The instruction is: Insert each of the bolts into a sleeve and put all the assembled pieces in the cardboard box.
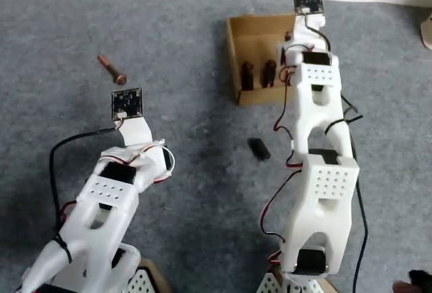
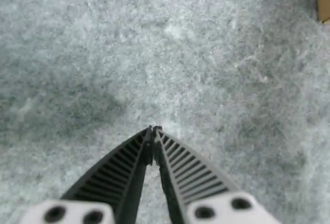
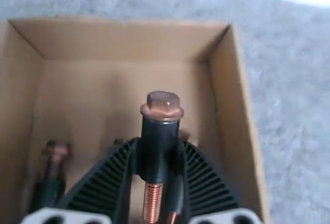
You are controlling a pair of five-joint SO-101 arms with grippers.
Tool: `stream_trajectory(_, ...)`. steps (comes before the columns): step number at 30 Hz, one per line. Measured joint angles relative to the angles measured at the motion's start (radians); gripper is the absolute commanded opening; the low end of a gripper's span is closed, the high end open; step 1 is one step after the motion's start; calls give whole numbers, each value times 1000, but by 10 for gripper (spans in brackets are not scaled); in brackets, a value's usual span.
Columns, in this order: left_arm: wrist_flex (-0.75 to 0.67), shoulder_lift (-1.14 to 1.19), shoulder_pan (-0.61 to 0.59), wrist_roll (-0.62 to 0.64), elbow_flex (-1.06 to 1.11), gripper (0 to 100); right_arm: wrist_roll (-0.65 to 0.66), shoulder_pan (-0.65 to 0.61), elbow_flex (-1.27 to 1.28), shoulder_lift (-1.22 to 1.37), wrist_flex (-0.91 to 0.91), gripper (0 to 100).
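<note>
The right gripper [image 3: 157, 154] is clamped on a black sleeve [image 3: 157, 139] with a copper bolt [image 3: 162, 105] through it. Its arm is stretched out long so the piece hangs over the cardboard box [image 3: 124, 38], with other assembled pieces [image 3: 50, 175] lying below it. The left gripper [image 2: 153, 129] is closed on nothing above the grey carpet [image 2: 154, 38], arm bent; a loose bolt [image 1: 112, 69] lies just beyond it, a loose sleeve [image 1: 258, 148] off toward the right arm.

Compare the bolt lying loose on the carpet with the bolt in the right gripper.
The loose bolt is bare; the gripped bolt sits in a black sleeve. The loose bolt lies flat on the carpet; the gripped bolt is held by the right gripper over the cardboard box. Both are copper-coloured.
</note>
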Motion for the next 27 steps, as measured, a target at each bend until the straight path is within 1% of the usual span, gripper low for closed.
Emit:
stream_trajectory(7,-3,0,0,0,18,31,0,2,0,0,89,11)
stream_trajectory(9,-3,0,0,0,20,31,-2,0,0,0,103,59)
stream_trajectory(13,-5,0,0,0,20,31,-14,0,-9,0,161,233)
stream_trajectory(15,-6,0,0,0,20,31,-40,0,-18,-2,195,272)
stream_trajectory(19,-6,0,0,0,20,31,-55,3,-69,-2,276,271)
stream_trajectory(27,-6,0,0,0,20,31,-58,2,-126,-55,563,271)
